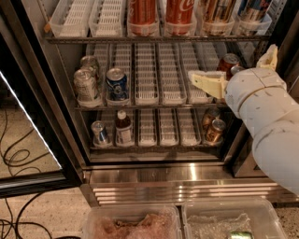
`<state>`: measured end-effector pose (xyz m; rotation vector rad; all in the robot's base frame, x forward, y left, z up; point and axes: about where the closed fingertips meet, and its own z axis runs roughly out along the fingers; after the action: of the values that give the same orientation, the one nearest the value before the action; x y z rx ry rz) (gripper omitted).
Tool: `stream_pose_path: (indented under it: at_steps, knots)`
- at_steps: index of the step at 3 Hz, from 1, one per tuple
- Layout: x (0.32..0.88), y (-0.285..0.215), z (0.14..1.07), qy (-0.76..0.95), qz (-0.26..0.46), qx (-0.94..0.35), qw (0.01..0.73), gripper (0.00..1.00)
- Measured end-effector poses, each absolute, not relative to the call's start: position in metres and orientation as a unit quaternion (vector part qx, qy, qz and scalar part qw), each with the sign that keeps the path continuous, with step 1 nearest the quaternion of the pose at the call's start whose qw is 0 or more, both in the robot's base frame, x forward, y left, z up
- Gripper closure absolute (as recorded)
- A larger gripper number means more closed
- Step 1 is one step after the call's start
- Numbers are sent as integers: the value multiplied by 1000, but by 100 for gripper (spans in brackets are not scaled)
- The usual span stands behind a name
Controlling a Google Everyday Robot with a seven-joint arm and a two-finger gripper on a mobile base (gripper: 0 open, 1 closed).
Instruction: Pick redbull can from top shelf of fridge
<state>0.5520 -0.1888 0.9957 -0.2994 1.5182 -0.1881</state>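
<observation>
The fridge (187, 177) stands open, its top shelf (154, 39) carrying two Coca-Cola cans (142, 11) mid-row and the redbull can (253, 9) in the far-right lane. The white arm (271, 121) enters from the right; its gripper (232, 60) hangs lower, at the middle rack, fingers spread, before a red can (227, 65)

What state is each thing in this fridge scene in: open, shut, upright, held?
fridge door: open.
redbull can: upright on top shelf, not held.
Coca-Cola cans: upright.
gripper: open, empty, at the right end of the middle rack.
</observation>
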Motion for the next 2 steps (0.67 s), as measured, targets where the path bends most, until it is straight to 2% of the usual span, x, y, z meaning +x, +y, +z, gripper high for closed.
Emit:
stream_pose_path:
  at_steps: [2]
  knots:
    - [562,-192,1002,671,-84,-120,726,0]
